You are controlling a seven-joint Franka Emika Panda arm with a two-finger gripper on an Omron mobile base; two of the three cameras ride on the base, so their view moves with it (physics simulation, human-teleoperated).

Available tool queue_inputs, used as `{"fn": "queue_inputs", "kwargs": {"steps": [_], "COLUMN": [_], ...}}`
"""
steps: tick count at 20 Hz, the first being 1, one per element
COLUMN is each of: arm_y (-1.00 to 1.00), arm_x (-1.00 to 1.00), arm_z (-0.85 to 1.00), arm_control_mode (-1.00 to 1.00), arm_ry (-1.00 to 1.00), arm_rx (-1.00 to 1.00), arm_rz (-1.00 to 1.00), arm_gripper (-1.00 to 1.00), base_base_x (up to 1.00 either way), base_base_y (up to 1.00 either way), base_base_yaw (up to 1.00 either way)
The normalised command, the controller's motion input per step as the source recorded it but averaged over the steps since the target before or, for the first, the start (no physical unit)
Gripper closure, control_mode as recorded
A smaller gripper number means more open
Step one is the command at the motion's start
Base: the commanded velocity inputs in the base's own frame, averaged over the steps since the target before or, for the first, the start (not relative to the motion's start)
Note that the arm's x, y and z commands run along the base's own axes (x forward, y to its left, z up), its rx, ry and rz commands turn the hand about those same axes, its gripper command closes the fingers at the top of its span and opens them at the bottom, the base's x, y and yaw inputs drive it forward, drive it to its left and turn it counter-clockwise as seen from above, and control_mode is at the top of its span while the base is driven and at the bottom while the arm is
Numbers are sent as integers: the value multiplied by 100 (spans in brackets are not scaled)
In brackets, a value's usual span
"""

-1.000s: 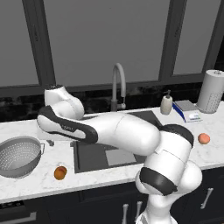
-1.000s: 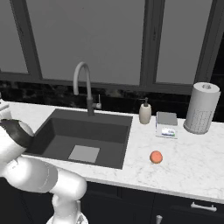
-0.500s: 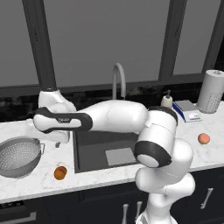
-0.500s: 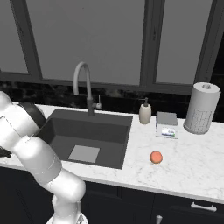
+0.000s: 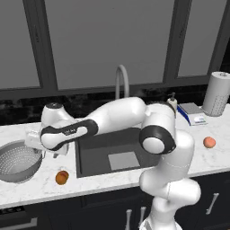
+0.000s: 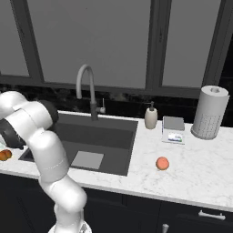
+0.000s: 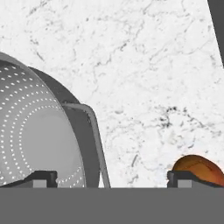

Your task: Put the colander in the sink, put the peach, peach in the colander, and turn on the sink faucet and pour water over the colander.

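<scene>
Arm swung left from over sink [image 5: 121, 152], claw [image 7: 111, 178] now spread wide above colander [image 5: 18, 161] handle; colander on table left of sink, orange peach [image 5: 62, 177] beside it; colander grasp next, likely

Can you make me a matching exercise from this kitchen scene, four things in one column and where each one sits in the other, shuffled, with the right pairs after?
Things:
1. colander
2. deep orange peach
3. paler peach
4. paper towel roll

Places:
A. on the counter right of the sink, near the front
B. far left on the counter, left of the sink
C. at the back right of the counter, upright
D. near the counter's front edge, between the colander and the sink

Pairs: 1-B, 2-D, 3-A, 4-C
</scene>
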Motion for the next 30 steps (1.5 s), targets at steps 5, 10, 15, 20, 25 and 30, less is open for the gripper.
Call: {"fn": "queue_inputs", "kwargs": {"steps": [5,10,15,20,25,30], "arm_y": [19,34,43,46,53,37], "arm_x": [52,41,26,7,-25,-16], "arm_z": [-14,-12,0,0,-15,-17], "arm_control_mode": [-100,-100,-100,-100,-100,-100], "arm_ry": [0,0,0,0,0,0], "arm_rx": [0,0,0,-3,-6,-1], "arm_rz": [0,3,1,0,0,0], "arm_gripper": [-100,-100,-100,-100,-100,-100], "base_base_x": [0,0,0,0,0,0], "base_base_y": [0,0,0,0,0,0], "base_base_yaw": [0,0,0,0,0,0]}}
